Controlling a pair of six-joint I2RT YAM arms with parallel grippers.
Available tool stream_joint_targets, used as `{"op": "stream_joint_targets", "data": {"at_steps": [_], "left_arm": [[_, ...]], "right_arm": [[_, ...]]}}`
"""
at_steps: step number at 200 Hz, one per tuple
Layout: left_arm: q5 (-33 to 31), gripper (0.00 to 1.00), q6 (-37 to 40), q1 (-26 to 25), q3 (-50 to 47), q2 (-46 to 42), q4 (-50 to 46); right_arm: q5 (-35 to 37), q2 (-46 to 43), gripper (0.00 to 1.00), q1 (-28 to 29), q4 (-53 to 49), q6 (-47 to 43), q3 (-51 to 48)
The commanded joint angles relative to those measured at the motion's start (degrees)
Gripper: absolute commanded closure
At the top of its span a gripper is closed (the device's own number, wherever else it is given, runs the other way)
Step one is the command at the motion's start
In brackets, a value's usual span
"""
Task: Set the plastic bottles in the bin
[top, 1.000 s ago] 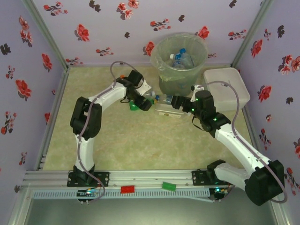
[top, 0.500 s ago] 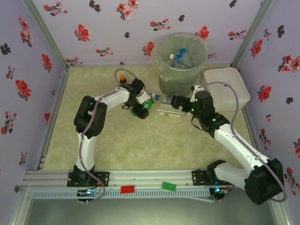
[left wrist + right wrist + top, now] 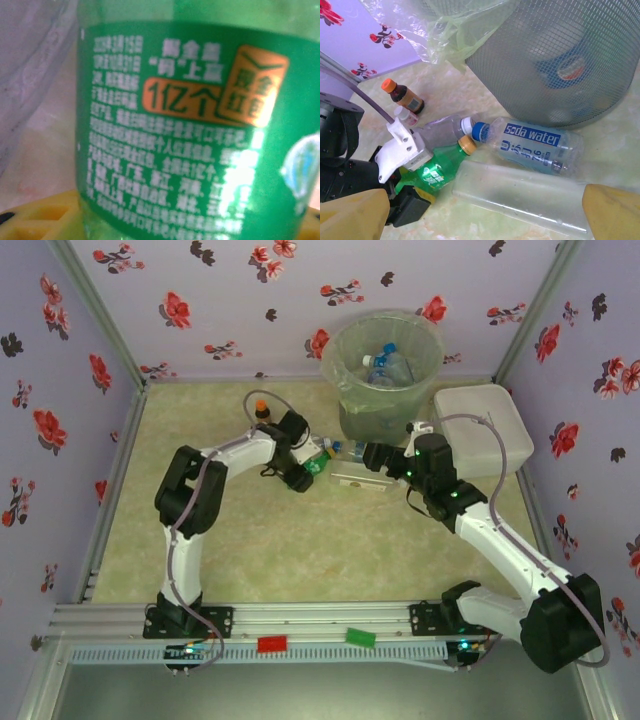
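Floral-walled cell, pale green counter [image 3: 250, 550]. My left pincer [image 3: 303, 476] is low on it with the green bottle [image 3: 437, 172] between its jaws, label hard up against the wrist cam and a yellow pad on each side of it. Can't tell if it's clamped or just bracketed. Beyond that pincer is the brown orange-capped bottle [image 3: 405, 97], not ours. My right pincer [image 3: 372, 454] is gaping wide and empty. The clear bottle [image 3: 520, 197] lies crosswise just ahead of it, with the soda water bottle [image 3: 530, 145] just past that. The bin [image 3: 520, 50] stands beyond both and has some bottles inside. My read of the step: left grasp on green. Next needs a lift clear of the neighbours, a swing right over the rim, then release.
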Motion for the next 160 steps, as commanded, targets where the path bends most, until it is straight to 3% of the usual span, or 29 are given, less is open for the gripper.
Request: {"op": "stream_joint_targets", "data": {"at_steps": [1, 39, 66, 106, 135, 160], "left_arm": [[-0.16, 0.51, -2.16, -1.16, -4.35, -6.71, 4.94], [1.03, 0.53, -9.71, -1.33, -14.84, -20.03, 18.82], [5.6, 0.52, -18.39, -1.57, -22.79, -28.75, 31.42], [7.92, 0.52, -29.41, -3.05, -33.11, -36.59, 49.1], [10.4, 0.51, -33.58, -4.04, -36.3, -38.45, 54.83], [13.58, 0.51, -35.12, -4.31, -36.48, -38.03, 55.44]], "right_arm": [[-2.08, 0.37, 0.0, 0.52, 3.89, 3.11, -0.27], [-7.55, 3.54, 0.0, 1.69, 14.02, 9.27, -1.4], [-9.43, 7.97, 0.0, 4.51, 20.52, 11.65, 0.02], [-12.53, 13.97, 0.0, 8.39, 32.85, 14.5, 1.01], [-16.38, 16.41, 0.03, 9.8, 40.75, 15.26, 1.66], [-16.63, 17.33, 0.05, 10.97, 40.78, 13.59, 2.49]]}}
